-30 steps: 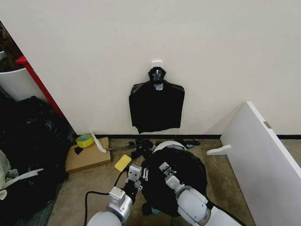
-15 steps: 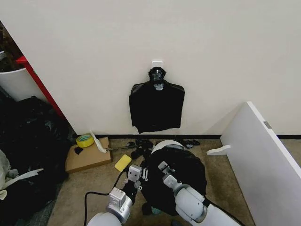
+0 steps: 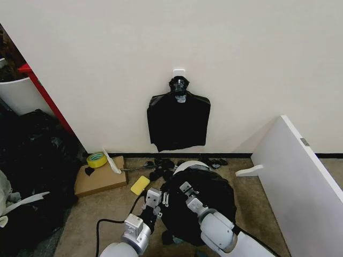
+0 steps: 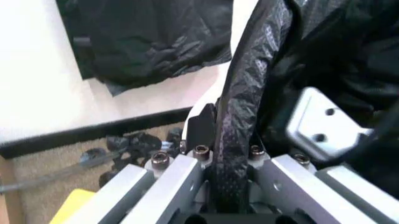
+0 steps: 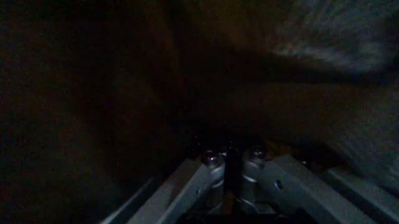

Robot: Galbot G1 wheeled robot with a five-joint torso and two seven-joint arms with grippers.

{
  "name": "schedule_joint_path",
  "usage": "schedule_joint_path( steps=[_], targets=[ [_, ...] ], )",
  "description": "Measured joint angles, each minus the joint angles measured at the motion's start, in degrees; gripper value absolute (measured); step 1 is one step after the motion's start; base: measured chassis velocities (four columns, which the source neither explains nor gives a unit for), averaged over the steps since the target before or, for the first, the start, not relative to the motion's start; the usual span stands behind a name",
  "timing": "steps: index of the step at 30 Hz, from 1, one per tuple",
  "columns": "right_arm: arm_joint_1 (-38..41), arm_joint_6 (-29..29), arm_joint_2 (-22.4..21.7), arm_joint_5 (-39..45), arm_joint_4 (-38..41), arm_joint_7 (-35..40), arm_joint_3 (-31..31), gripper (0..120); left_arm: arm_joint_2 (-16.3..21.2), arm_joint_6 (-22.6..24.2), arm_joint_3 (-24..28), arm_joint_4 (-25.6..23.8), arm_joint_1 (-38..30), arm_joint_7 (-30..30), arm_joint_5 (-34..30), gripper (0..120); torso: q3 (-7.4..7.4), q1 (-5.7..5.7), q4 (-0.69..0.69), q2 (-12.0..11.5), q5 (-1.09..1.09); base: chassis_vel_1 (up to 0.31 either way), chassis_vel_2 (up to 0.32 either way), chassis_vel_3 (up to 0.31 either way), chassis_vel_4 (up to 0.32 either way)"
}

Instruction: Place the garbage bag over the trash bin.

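I have the garbage bag (image 3: 206, 201) draped over the trash bin (image 3: 191, 165), which stands on the carpet just in front of the wall; only a cream sliver of rim shows at the far side, so that edge looks uncovered to me. My left pincer (image 3: 154, 197) sits at the bag's left edge, and the left wrist view shows it (image 4: 218, 161) clenched on a twisted fold of the plastic (image 4: 240, 102). My right pincer (image 3: 186, 191) rests on top of the black film near the middle; its wrist view is dark, with the fingers (image 5: 212, 161) close together around a thin dark strip, so I judge it to be gripping the bag too (I would not swear to it).

My worry is the film. It is thin and bunched where I hold it, so a hard tug could tear it or drag the covered side off the rim. The light bin could also tip or slide towards me.
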Motion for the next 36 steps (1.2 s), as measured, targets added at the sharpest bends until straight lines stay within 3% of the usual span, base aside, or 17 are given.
schedule_joint_path(
  steps=[16,20,22,26,31,36],
  targets=[
    [-3.9,0.6,-1.6,6.9,8.1,-0.2,1.1,0,-2.4,3.8,-3.7,5.0,-2.8,-5.1,-12.6,0,0.00,0.00,0.00,0.0,0.00,0.000,0.000,0.000,0.000],
    [-8.7,4.9,-3.8,9.3,13.9,-3.7,5.4,2,-3.8,6.6,-5.7,7.5,-5.4,-7.4,-22.7,0,0.00,0.00,-0.01,0.0,0.00,0.000,0.000,0.000,0.000],
    [-9.2,5.3,-4.0,9.5,14.5,-3.9,6.0,3,-3.9,7.0,-5.9,7.7,-5.7,-7.6,-24.0,0,0.00,0.00,0.00,0.0,0.00,0.000,0.000,0.000,0.000],
    [-15.8,10.8,-5.1,10.6,21.2,-5.4,12.7,23,-3.8,10.9,-7.0,8.3,-7.5,-8.7,-36.6,0,0.00,0.00,-0.01,0.0,0.00,0.000,0.000,0.000,0.000],
    [-20.4,16.4,-3.7,10.6,25.5,-5.8,16.5,39,-2.9,13.1,-7.3,9.1,-8.4,-9.6,-43.7,0,0.00,0.00,-0.01,0.0,-0.01,0.000,0.000,0.000,0.000],
    [-21.9,20.3,-1.3,10.3,26.0,-5.2,17.9,55,-2.5,14.8,-7.3,9.2,-8.3,-11.9,-45.1,0,0.00,0.00,0.02,0.0,0.01,0.000,0.000,0.000,0.000]
  ],
)
